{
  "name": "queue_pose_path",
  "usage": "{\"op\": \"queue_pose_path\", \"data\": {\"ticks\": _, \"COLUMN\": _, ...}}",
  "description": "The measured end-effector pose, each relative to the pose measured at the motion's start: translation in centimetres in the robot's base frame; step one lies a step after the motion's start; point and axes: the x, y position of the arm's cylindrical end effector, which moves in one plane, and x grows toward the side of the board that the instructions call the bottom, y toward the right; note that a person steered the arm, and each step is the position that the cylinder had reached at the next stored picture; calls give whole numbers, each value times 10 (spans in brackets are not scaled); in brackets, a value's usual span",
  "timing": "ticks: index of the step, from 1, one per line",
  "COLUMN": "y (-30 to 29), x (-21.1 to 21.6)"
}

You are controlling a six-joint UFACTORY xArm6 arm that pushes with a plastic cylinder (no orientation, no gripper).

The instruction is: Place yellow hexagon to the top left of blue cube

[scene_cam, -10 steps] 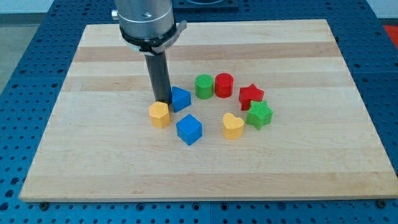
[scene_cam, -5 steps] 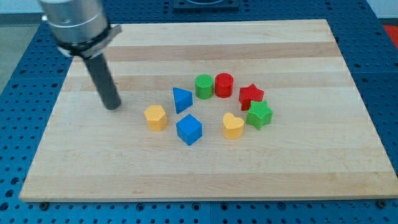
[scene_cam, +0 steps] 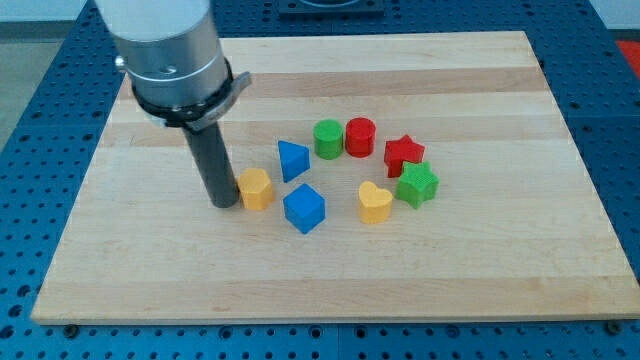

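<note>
- The arm ends in a plain rod, so it has no fingers to be apart or together; the tip (scene_cam: pixel 225 203) rests on the wooden board (scene_cam: pixel 500 250).
- The tip sits just at the view's left of the yellow hexagon (scene_cam: pixel 256 188), touching it or nearly so; the exact contact cannot be told.
- The yellow hexagon lies to the view's left and slightly above the blue cube (scene_cam: pixel 304 208), close beside it.
- The tip's place on the hexagon's left side suggests a push toward the view's right, which looks like a fine adjustment, since the hexagon is already roughly up-left of the cube.
- A blue triangle (scene_cam: pixel 291 160) stands just above and right of the hexagon, so a push upward risks nudging it.
- The green cylinder (scene_cam: pixel 327 138), red cylinder (scene_cam: pixel 360 135), red star (scene_cam: pixel 404 153), green star (scene_cam: pixel 417 184) and yellow heart (scene_cam: pixel 375 202) sit farther right, clear of the tip.
</note>
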Motion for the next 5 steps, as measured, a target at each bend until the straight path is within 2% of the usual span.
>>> {"op": "queue_pose_path", "data": {"ticks": 2, "y": 13, "x": 0}}
{"op": "queue_pose_path", "data": {"ticks": 3, "y": -10, "x": 20}}
{"op": "queue_pose_path", "data": {"ticks": 4, "y": -15, "x": 58}}
{"op": "queue_pose_path", "data": {"ticks": 5, "y": -16, "x": 60}}
